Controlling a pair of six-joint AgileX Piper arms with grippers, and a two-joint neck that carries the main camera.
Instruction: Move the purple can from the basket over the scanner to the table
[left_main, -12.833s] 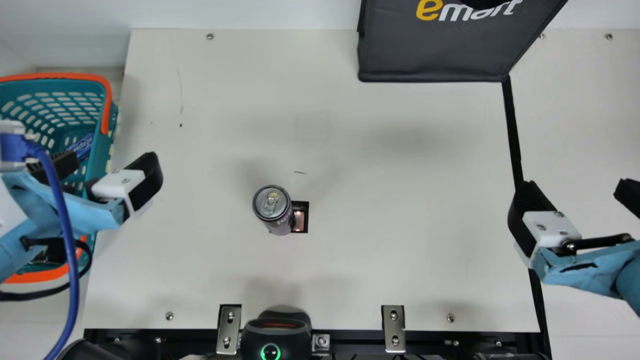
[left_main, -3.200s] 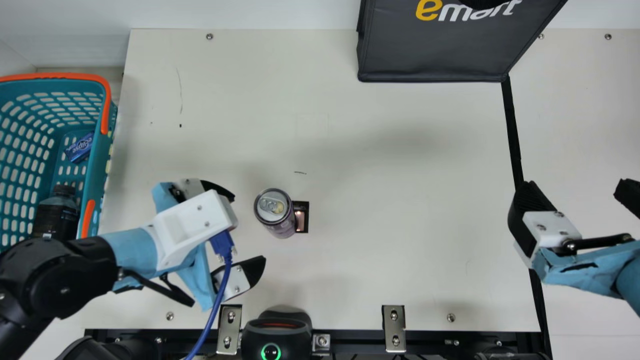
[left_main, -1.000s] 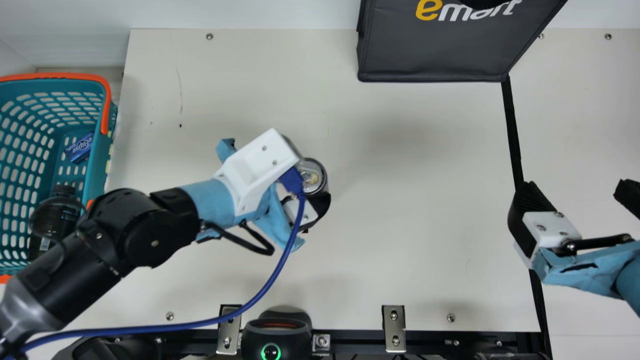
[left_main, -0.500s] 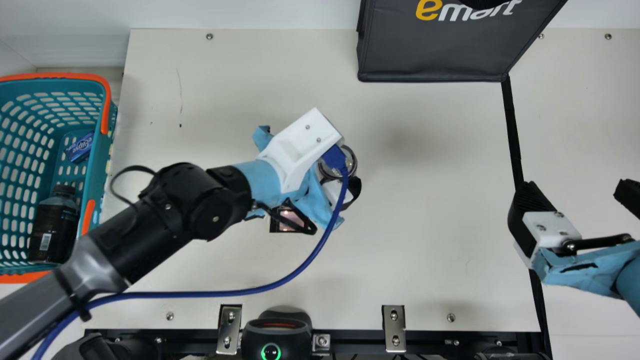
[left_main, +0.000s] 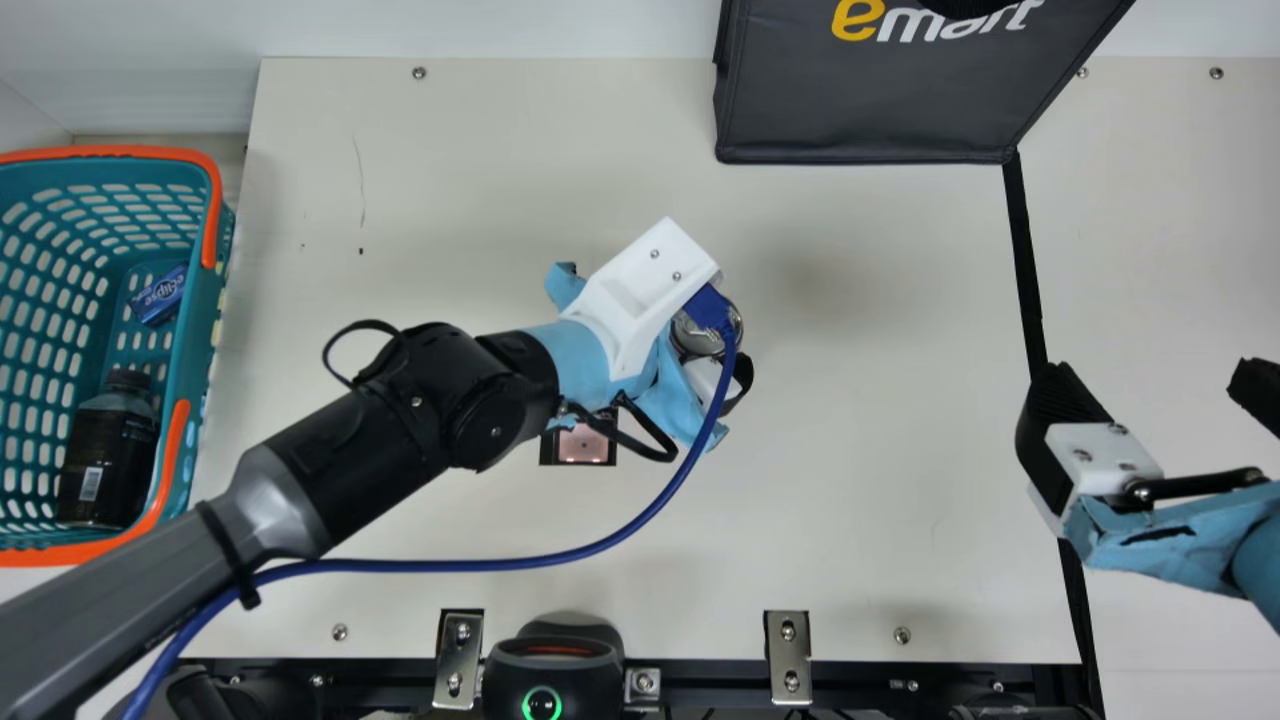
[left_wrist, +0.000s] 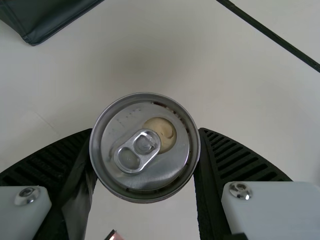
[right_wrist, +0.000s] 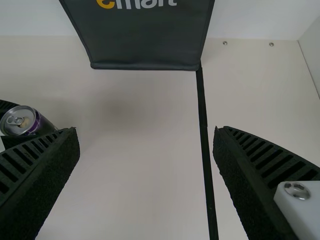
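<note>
- Basket (left_main: 190, 430), main view's left edge: bottle (left_main: 110, 455) and small blue pack (left_main: 160, 297) inside. Not my job this run.
- Scanner window (left_main: 583, 445), set in the table (left_main: 850, 540): the can is past it, on the side toward my right arm. My read: scan pass done, placing is the step in hand. Can't confirm a successful read.
- Left gripper (left_wrist: 145, 131): clamped on the purple can (left_wrist: 145, 180), one finger each side, lid up. Can't tell if the base touches the table.
- Next, left: if the can's up, lower it straight till the base sits flat. Then spread both fingers evenly and back off clear of the rim. Risk: early release drops it, uneven release or a dragging finger tips it.
- Right gripper (right_wrist: 146, 130): fingers apart, nothing between them. Not needed, I'd park it.
</note>
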